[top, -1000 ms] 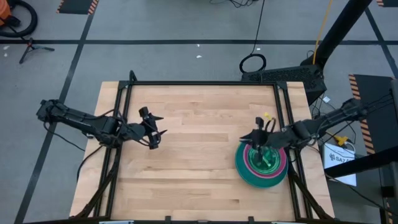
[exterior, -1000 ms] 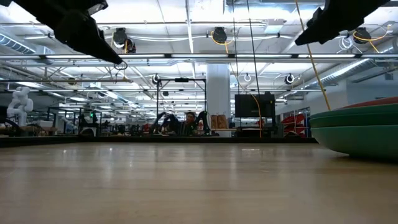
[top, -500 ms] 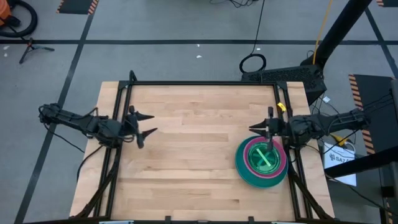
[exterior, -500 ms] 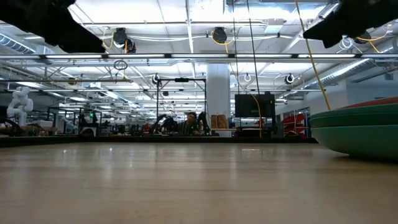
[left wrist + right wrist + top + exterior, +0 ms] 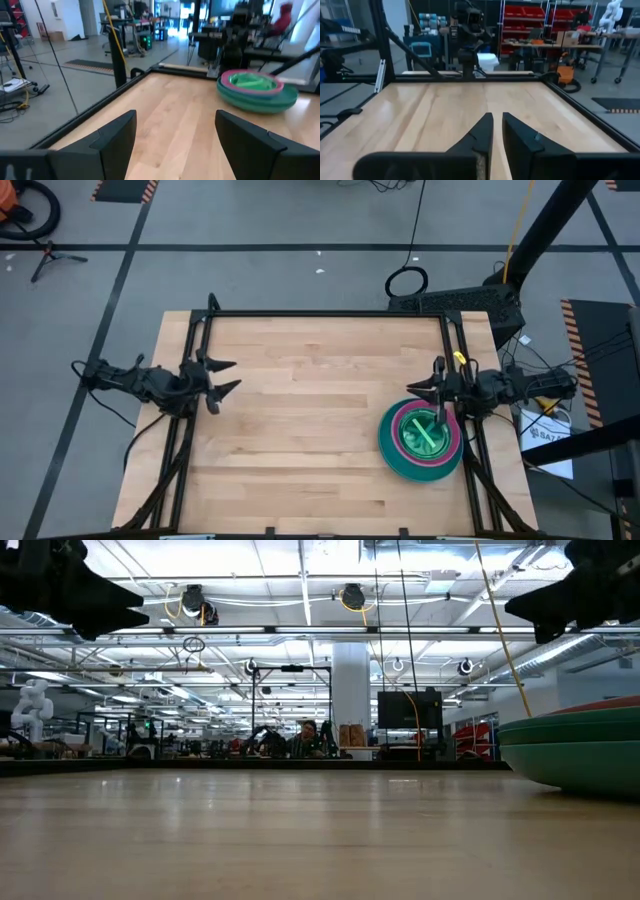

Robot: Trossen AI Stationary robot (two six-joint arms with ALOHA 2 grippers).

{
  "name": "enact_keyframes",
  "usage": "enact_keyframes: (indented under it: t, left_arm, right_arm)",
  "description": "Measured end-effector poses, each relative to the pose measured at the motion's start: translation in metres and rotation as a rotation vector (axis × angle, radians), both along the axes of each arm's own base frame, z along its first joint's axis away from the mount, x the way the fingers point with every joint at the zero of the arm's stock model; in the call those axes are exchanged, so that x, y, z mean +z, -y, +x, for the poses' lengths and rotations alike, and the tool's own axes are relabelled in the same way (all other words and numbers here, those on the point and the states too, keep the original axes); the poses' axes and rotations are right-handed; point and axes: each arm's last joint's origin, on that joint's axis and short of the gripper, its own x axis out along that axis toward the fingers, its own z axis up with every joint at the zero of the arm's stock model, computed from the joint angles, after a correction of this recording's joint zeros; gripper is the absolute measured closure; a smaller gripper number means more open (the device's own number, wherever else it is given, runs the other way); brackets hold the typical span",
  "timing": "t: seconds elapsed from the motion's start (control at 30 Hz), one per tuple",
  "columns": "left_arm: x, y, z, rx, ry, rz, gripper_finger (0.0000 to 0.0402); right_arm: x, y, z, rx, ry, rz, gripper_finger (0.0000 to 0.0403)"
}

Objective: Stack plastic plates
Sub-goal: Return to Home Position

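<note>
Inspection of the workstation, both arms clear of the work

1. Work item. The stack of round glossy plastic plates (image 5: 422, 442) stands on the pale wooden table (image 5: 300, 450), on the right side and toward the near edge, just inside the black frame rail (image 5: 468, 465). A wide teal plate (image 5: 420, 471) forms the base, a magenta plate (image 5: 404, 442) shows as a ring above it, and a lime plate (image 5: 428, 432) lies on top. Largest at the bottom and smallest on top is judged the reason the pile sits level; the low view shows its rim (image 5: 580, 750) flat, with no tilt. No loose plate shows elsewhere on the table, so the stacking is judged complete.

2. Right gripper (image 5: 418, 387). It sits at the right edge of the table, just to the far side of the stack and above it, apart from the plates. Its own wrist view shows the fingers (image 5: 482, 132) drawn in to a narrow slit with nothing between them.

3. Left gripper (image 5: 232, 375). It sits at the left edge of the table, well apart from the stack, fingers (image 5: 117, 135) spread wide and empty.

4. Assessment. Both arms are raised and folded toward their own sides, consistent with parking; that placement keeps the stack out of any sweep path. Risk to the pile is judged low
</note>
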Motion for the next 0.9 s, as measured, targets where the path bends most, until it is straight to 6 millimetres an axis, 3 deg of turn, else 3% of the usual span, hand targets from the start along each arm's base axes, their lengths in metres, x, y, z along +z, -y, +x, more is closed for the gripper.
enact_keyframes:
  t: [0.3,0.5,0.73,0.9]
  left_arm:
    - [-0.016,0.000,0.001,0.034,0.060,-0.093,0.0126]
    - [-0.037,0.002,0.009,0.041,0.070,-0.127,0.0126]
    - [-0.042,0.003,0.013,0.023,0.123,-0.099,0.0126]
    - [-0.042,0.002,0.013,0.040,0.123,-0.098,0.0126]
  right_arm:
    - [-0.018,0.000,0.000,0.003,-0.024,-0.051,0.0369]
    - [-0.033,-0.003,0.005,0.060,0.000,-0.034,0.0369]
    - [-0.024,-0.006,0.006,0.180,0.113,-0.061,0.0369]
    - [-0.023,-0.002,0.006,0.032,0.118,-0.107,0.0369]
